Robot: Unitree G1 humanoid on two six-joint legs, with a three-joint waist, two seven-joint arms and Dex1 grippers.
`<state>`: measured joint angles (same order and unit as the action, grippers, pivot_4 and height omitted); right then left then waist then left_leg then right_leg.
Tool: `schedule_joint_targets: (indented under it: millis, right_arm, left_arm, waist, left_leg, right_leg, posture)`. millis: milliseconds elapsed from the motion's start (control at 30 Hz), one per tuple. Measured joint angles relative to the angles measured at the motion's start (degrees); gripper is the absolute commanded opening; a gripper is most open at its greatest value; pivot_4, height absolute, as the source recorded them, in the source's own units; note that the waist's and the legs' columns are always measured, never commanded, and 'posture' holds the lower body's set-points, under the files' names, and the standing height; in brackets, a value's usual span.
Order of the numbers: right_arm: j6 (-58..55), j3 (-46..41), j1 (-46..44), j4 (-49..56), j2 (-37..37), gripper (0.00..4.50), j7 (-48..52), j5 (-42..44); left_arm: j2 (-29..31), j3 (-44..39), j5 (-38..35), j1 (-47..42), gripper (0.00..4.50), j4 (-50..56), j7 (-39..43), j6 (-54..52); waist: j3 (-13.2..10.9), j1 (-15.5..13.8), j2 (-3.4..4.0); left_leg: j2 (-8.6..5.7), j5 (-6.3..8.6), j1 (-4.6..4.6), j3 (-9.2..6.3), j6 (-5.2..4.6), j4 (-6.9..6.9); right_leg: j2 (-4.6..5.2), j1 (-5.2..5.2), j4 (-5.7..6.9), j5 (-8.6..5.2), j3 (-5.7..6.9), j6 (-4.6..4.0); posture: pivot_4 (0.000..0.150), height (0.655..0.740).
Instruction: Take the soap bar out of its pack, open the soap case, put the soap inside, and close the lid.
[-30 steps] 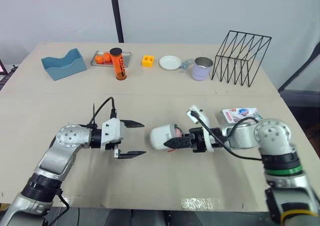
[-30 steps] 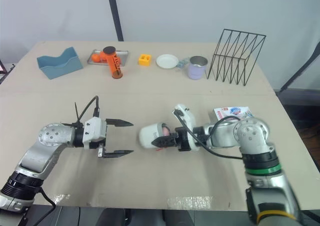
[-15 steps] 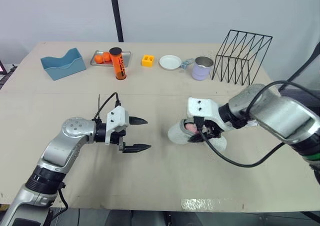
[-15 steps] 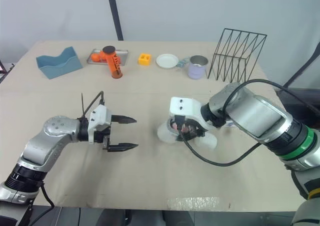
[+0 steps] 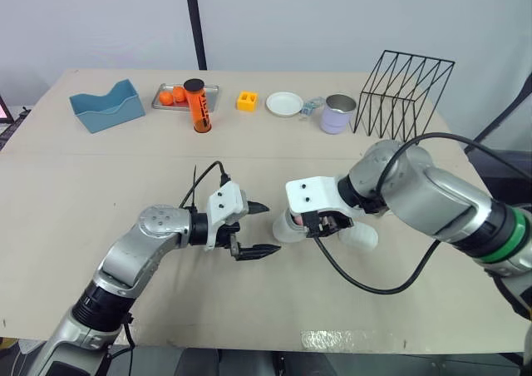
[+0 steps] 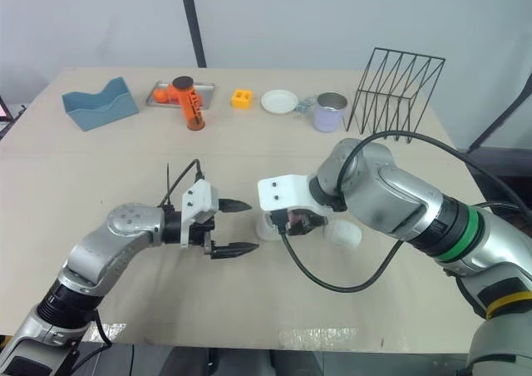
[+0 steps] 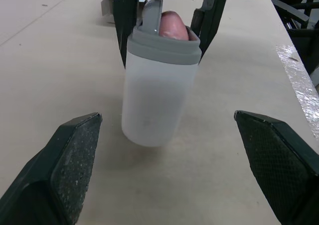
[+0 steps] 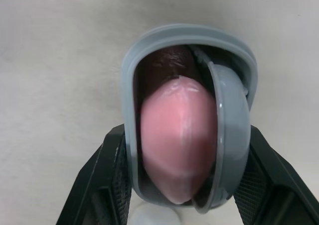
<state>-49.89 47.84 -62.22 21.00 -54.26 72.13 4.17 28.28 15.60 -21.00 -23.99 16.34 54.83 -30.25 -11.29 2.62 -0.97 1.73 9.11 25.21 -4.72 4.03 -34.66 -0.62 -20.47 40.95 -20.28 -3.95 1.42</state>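
Observation:
The soap case (image 7: 157, 85), translucent white with a grey rim, stands upright just above the table with its mouth open. The pink soap bar (image 8: 177, 130) sits inside it beside a grey flap (image 8: 232, 115). My right gripper (image 5: 320, 225) is shut on the soap case, one black finger on each side. My left gripper (image 5: 262, 229) is open just left of the case, with nothing between its fingers. A white rounded lid (image 5: 359, 237) lies on the table to the right of the case. The soap pack (image 7: 107, 5) lies well to the right of the case, a little farther back.
Along the far edge stand a blue holder (image 5: 105, 107), a tray with oranges (image 5: 173, 97), an orange canister (image 5: 198, 106), a yellow block (image 5: 246, 101), a white plate (image 5: 284, 103), a mug (image 5: 337, 114) and a black wire rack (image 5: 405, 93).
My right arm swung over and turned the case from lying on its side to upright. My left gripper moved right, close to the case.

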Motion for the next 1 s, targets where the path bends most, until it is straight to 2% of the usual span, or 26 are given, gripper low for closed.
schedule_joint_targets:
  millis: [133,400,667,1000]
  right_arm:
    - [0.06,0.74,-0.41,-0.76,1.8,2.07,1.65,-2.31]
    - [-0.02,0.74,-0.48,-1.0,3.18,2.07,4.02,-3.71]
    - [-1.77,0.69,-0.48,-1.03,4.76,2.07,4.98,-4.71]
    - [-2.02,0.67,-0.48,-1.0,5.27,2.07,5.2,-6.0]
  left_arm:
    - [-1.7,0.6,2.16,0.02,4.5,-0.06,-3.23,0.21]
    - [-3.23,3.03,4.22,-0.04,4.5,-0.07,-4.37,1.82]
    - [-6.51,4.18,4.89,0.96,4.5,-1.85,-5.97,3.94]
    - [-7.44,4.17,4.75,1.74,4.5,-2.24,-7.08,3.77]
  waist:
    - [0.0,0.0,0.0]
    - [0.0,0.01,0.0]
    - [0.0,-0.01,0.0]
    - [0.0,0.0,0.0]
  left_leg:
    - [-0.02,0.0,0.0,-0.01,0.0,-0.02]
    - [-0.01,0.0,-0.01,-0.02,0.0,-0.03]
    - [-0.02,0.0,-0.01,-0.04,0.0,-0.07]
    - [-0.02,0.0,-0.01,-0.04,0.0,-0.08]
  right_leg:
    - [0.01,0.02,0.01,0.0,0.01,0.0]
    - [0.01,0.03,0.03,0.01,0.03,-0.01]
    - [0.01,0.05,0.04,0.01,0.05,-0.01]
    - [0.01,0.06,0.04,0.01,0.05,-0.01]
  posture:
    - [0.15,0.74]
    - [0.15,0.74]
    - [0.15,0.74]
    - [0.15,0.74]
